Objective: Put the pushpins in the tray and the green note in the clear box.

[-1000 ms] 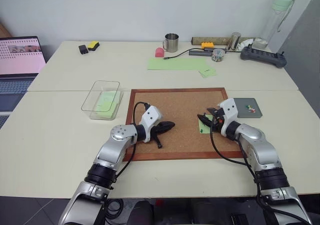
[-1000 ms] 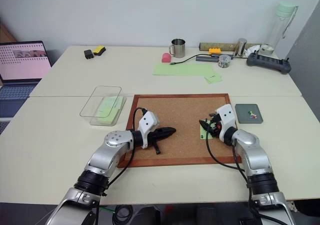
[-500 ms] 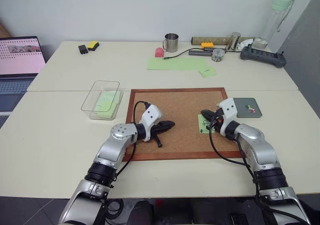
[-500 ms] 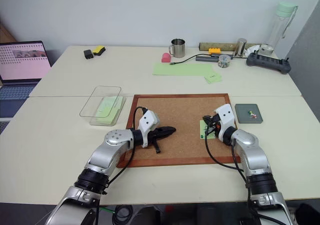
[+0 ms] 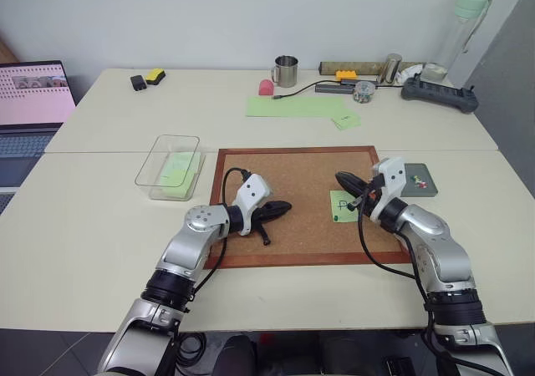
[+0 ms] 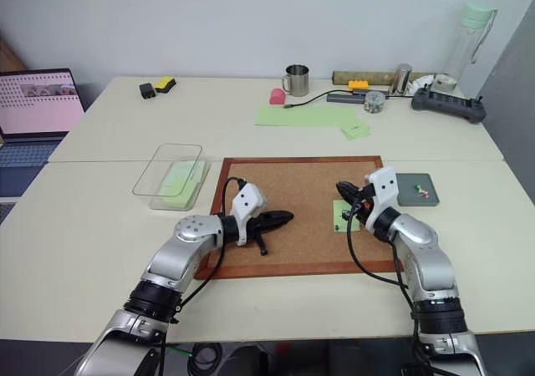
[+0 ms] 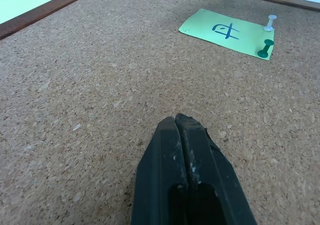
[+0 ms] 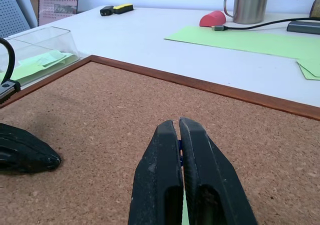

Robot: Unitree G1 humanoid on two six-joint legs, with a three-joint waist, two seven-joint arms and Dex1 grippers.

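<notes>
small light-green square paper note (image 7: 228, 32) with a dark scribble lying on the right part of the brown corkboard (image 5: 292, 184), a green pushpin (image 7: 264, 49) and a white one (image 7: 270, 21) stuck at its edge, right tool (image 5: 344, 180) pressed together on something small and blue just above the note, left tool (image 5: 282, 208) pressed together near the board's middle, clear shallow plastic box (image 5: 170, 166) left of the board, small dark-grey square tray (image 5: 415, 178) on the tabletop to the right

A pale table (image 5: 109, 226) carries a wood-framed cork board (image 5: 292, 180), the clear box (image 5: 170, 166) beside its left edge, the tray (image 5: 418, 178) at its right, and farther back a large green sheet (image 5: 292, 106), steel mug (image 5: 287, 71) and laptop (image 5: 29, 104)
</notes>
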